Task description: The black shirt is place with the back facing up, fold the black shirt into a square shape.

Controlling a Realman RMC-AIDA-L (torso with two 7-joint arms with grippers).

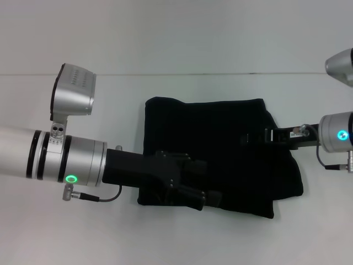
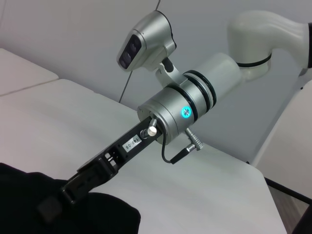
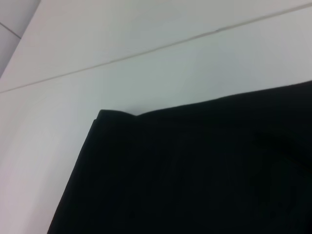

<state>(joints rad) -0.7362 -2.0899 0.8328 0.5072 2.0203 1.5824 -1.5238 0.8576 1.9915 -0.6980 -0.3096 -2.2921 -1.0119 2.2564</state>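
The black shirt [image 1: 220, 127] lies folded into a rough rectangle on the white table [image 1: 66, 232], with no lettering showing. My left gripper [image 1: 196, 199] reaches in from the left over the shirt's near left part. From the right, my right gripper [image 1: 248, 138] stretches over the shirt's right half. The left wrist view shows the right gripper [image 2: 51, 207] low over the black shirt [image 2: 19, 195]. Only a far corner and edge of the black shirt [image 3: 195, 175] on the table appear in the right wrist view.
The white table [image 1: 165, 44] extends all around the shirt, and a thin seam line [image 1: 193, 74] crosses it behind the cloth. The right arm's silver wrist [image 2: 180, 109] and its camera housing [image 2: 141, 46] rise above the table's right side.
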